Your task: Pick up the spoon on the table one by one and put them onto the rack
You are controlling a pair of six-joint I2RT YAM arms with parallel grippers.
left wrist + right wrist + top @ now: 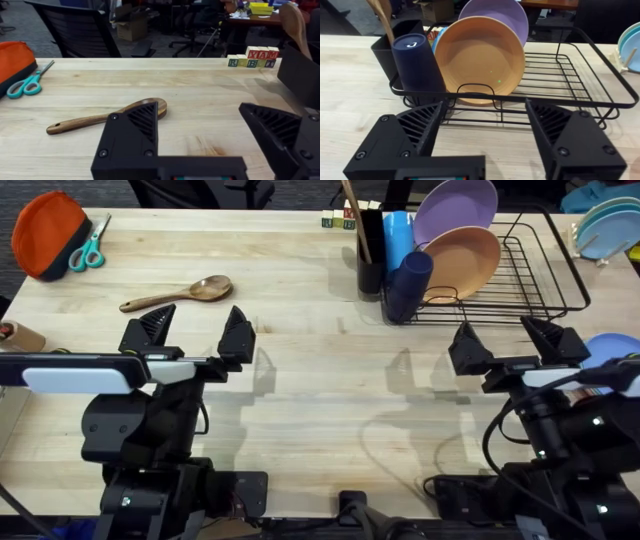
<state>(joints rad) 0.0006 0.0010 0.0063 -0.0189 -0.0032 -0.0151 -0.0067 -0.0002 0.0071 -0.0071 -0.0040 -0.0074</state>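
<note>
A brown wooden spoon (180,292) lay flat on the pale plank table (320,410), well to the left of the rack (520,280), its rounded oval bowl pointing right and its tapered handle running left; the grain showed darker at the bowl's rim, and a small hole marked the handle's end in the left wrist view (107,117). The left gripper (195,335) hovered just short of the spoon, its black, ribbed, wedge-shaped fingers spread wide and holding nothing. The right gripper (508,342) stood before the rack, likewise wide and empty. The rack was thin black wire, with a tan plate (462,265) and a purple plate (455,208) leaning upright in its slots, a dark navy cup (408,285) tilted against its front, and a tall black utensil cup (370,252) at its left end that held another wooden handle (352,205). Teal-handled scissors (92,245) lay beside an orange pouch (45,232) at the table's far left corner, and lettered blocks (252,57) sat along the far edge.
</note>
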